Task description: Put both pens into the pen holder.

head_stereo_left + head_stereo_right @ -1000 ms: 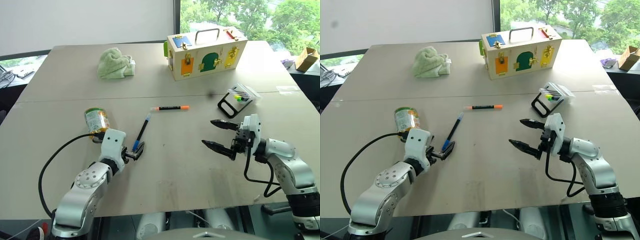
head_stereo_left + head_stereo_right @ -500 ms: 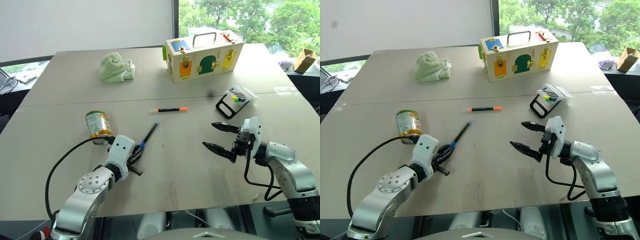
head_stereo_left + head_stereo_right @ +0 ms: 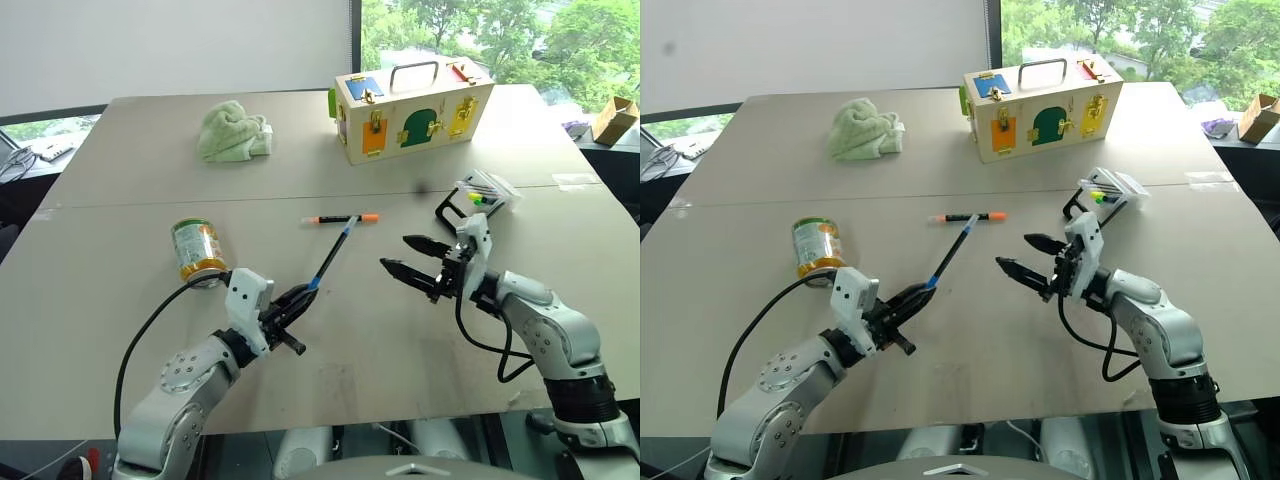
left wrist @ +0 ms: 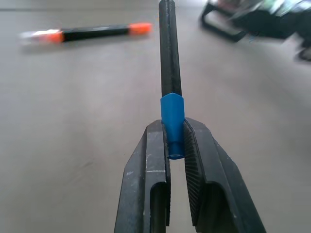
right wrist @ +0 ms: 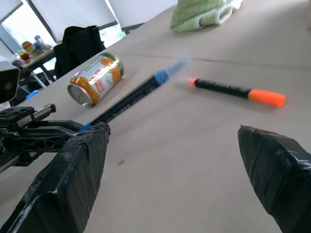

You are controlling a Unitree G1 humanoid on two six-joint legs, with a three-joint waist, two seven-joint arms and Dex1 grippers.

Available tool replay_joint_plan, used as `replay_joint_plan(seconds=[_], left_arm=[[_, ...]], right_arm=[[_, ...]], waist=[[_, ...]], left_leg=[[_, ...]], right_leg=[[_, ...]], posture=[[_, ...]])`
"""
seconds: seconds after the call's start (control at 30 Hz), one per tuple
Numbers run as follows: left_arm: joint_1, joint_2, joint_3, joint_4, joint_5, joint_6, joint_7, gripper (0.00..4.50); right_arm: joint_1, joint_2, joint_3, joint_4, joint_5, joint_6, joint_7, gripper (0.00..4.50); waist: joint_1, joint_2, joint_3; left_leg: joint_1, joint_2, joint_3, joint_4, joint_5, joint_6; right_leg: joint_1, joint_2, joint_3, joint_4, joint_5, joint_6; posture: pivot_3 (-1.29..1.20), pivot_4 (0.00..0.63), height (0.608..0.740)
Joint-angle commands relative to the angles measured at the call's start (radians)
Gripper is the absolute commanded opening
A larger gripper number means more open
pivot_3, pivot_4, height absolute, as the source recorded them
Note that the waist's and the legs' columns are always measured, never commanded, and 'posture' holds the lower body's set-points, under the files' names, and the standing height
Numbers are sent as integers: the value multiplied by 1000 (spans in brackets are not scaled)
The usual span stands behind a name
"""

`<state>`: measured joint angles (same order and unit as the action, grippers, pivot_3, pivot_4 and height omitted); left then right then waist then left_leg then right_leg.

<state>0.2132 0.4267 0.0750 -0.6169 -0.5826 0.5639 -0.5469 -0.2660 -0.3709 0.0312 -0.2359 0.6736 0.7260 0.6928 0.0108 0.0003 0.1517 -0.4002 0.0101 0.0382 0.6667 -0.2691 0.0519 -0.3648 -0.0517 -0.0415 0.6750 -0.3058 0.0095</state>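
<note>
My left gripper [image 3: 300,296] is shut on the blue cap of one pen [image 3: 331,256]. It holds the pen off the table, with the black barrel pointing away towards the other pen. In the left wrist view the cap [image 4: 172,115] sits pinched between the two fingers. The orange-ended pen [image 3: 340,218] lies flat on the table just beyond the held pen's tip. My right gripper [image 3: 395,252] hangs open with nothing in it, right of the held pen and facing it. The pen holder [image 3: 478,192], a small clear tray on a black frame, stands behind the right gripper.
A tin can [image 3: 197,250] lies on its side ahead of my left arm. A green cloth [image 3: 235,130] lies at the back left. A wooden box [image 3: 410,105] with coloured doors and a handle stands at the back, behind the pen holder.
The left gripper shut on the blue cap where the pen lay, then lifted it and swung it right. The right gripper moved left towards the table's middle, still open.
</note>
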Motion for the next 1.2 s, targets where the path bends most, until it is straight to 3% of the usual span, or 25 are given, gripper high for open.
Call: replay_joint_plan(seconds=[0.03,0.17,0.37,0.6,0.67,0.83,0.93,1.03,1.13,1.2], left_arm=[[11,31,23,-53,-97,25,-56,43],[11,57,30,-48,-141,33,-82,43],[10,70,25,-37,-134,19,-79,43],[32,77,23,-45,-140,22,-76,0],[33,84,23,-33,-157,47,-71,915],[-21,93,21,-5,-94,52,-7,3278],[-41,94,33,-8,-96,39,-13,3278],[-130,98,64,-34,-148,69,9,3278],[-204,132,54,-71,-208,124,-4,3278],[-234,211,-7,-91,-135,138,-34,3278]], right_arm=[[-88,34,-71,-37,241,269,-79,4500],[-184,119,-147,22,494,463,-199,4500],[-228,194,-153,62,520,492,-310,4500],[-223,205,-149,56,513,470,-319,1267],[-227,200,-128,44,461,429,-315,507],[-319,191,-107,21,332,316,-344,444],[-352,157,-113,7,288,273,-327,444],[-423,-105,-45,-42,32,31,-118,444],[-484,-301,11,-40,-109,-96,28,444],[-501,-407,63,-34,-207,-176,113,444]], waist=[[-5,0,1],[-19,0,2],[-23,0,2],[-24,0,2],[-24,0,2],[-25,0,5],[-24,-1,5],[-11,0,10],[1,0,15],[-4,-3,14]], left_leg=[[0,0,0,0,0,0],[0,0,0,-1,-1,2],[0,-1,0,-1,-2,3],[0,-1,0,-1,-2,3],[0,-1,0,-2,-2,3],[-1,-1,0,-2,-2,3],[-8,-1,1,-1,-1,2],[-14,-1,1,1,1,-2],[-18,-3,1,3,1,0],[-17,-3,1,3,1,0]], right_leg=[[0,0,0,0,0,0],[0,0,0,1,0,0],[0,0,0,0,0,0],[0,0,0,0,0,0],[-1,0,0,0,0,0],[-3,1,0,0,0,0],[-10,1,1,3,0,1],[-15,2,0,2,0,1],[-17,0,0,2,1,3],[-16,1,0,1,1,3]], posture=[[0,150,740],[0,150,740],[0,150,740],[0,150,740],[0,150,740],[0,150,740],[0,150,740],[0,150,740],[0,150,740],[0,150,740]])
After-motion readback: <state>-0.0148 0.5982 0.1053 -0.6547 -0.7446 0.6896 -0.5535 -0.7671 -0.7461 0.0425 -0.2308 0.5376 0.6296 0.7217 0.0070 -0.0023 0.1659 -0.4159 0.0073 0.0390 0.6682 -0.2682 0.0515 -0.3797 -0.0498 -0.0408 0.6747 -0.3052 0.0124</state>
